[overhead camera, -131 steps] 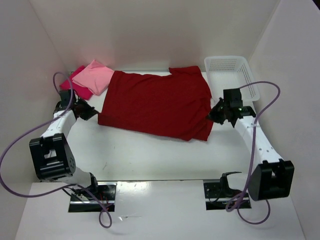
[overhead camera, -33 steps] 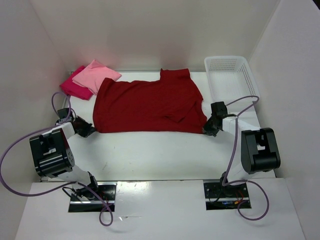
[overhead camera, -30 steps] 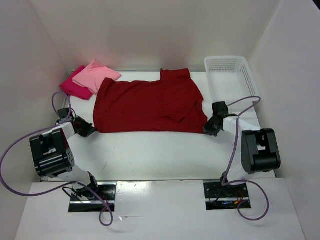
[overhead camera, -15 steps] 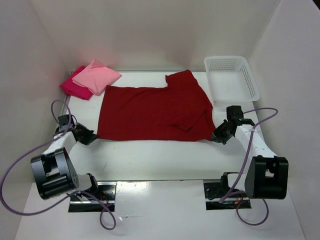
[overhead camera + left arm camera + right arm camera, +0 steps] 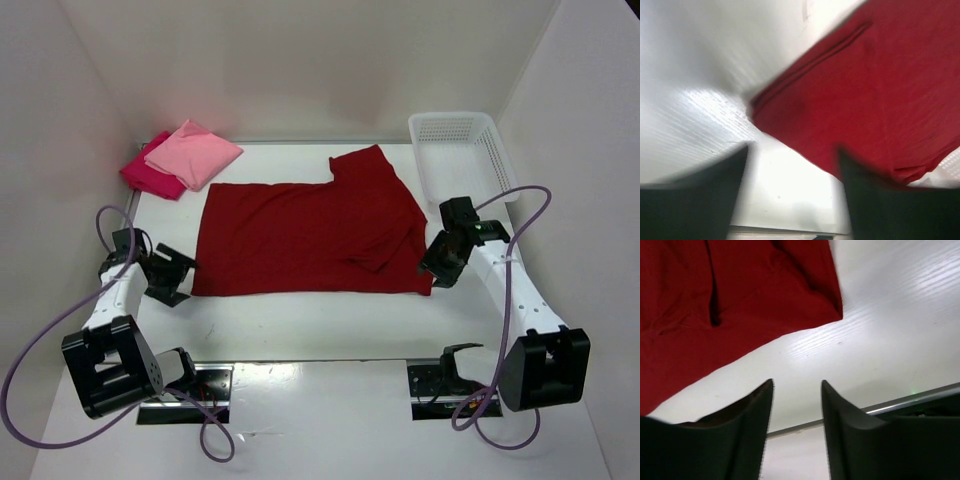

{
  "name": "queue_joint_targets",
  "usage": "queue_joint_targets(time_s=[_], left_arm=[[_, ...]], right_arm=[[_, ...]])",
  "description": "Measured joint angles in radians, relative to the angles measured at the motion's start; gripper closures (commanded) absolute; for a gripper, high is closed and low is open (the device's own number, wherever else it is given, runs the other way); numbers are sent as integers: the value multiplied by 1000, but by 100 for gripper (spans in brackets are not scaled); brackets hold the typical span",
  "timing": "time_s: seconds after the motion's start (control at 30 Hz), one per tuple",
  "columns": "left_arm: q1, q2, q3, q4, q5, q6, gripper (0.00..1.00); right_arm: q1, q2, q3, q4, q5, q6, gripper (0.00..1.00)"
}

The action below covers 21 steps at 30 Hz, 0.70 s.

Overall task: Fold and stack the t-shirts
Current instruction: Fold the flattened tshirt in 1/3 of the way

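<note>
The dark red t-shirt (image 5: 310, 235) lies spread flat across the middle of the table, with one sleeve folded over on its right side. At the back left, a folded light pink t-shirt (image 5: 193, 153) rests on a folded crimson-magenta one (image 5: 148, 176). My left gripper (image 5: 176, 277) stands open just off the dark red shirt's near left corner (image 5: 757, 107), holding nothing. My right gripper (image 5: 438, 268) is open beside the near right corner (image 5: 832, 305). In the right wrist view both fingers (image 5: 752, 425) hang over bare table.
A white lattice basket (image 5: 462, 155) stands at the back right, close behind the right arm. White walls close in the table on the left, back and right. A metal strip (image 5: 900, 402) runs along the table's near edge.
Both grippers have opened and let go of the dark red shirt's near corners. The shirt has settled flat, and both arms have drawn slightly away from it.
</note>
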Motion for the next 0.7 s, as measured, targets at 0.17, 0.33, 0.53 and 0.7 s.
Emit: queue_joint_targets(time_s=[0.17,0.33,0.53,0.7], left_arm=[[0,-4,82,-21,-66,9,0],[-23,-10,124,78,-27,47,70],[-228,-9,120,224,30,69,81],[-466,65,131,344,27,58,73]], right_arm=[[45,-16,47,-37,68,-45,71],[61,33,56,69,-14,-72,100],[72,200,30,339,-146,-54,59],[135,330,20,482,-182,-48,47]])
